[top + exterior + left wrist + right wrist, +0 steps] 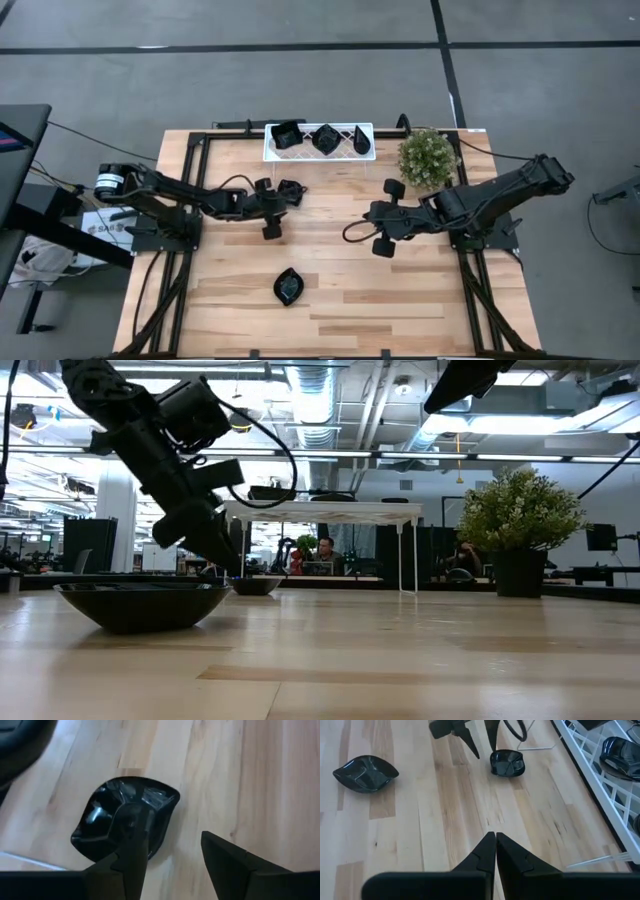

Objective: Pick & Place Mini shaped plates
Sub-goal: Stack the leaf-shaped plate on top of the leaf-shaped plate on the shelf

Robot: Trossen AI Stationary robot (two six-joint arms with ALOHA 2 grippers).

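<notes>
The left gripper [282,208] hovers over the pale wooden table [340,300] with its jaws about half open; a small glossy black square plate [125,822] lies flat on the wood right at them, one dark finger [131,845] crossing over its rim and hiding part of the dish, the other finger clear beside it, so neither pad can be seen pressing the plate. Nearer the table's front edge from those jaws, well apart, a glossy black leaf-shaped plate [288,286] rests alone; in the low view it fills the foreground and its far side is hidden. Beyond the jaws, at the back edge, a white lattice tray [270,152] holds three more black plates [325,138], their outlines plainly separate from above. The right gripper [383,216] waits over the table's middle right with its jaws pressed together on nothing. Behind it stands a small green potted plant [427,157], just beside the tray's end.
</notes>
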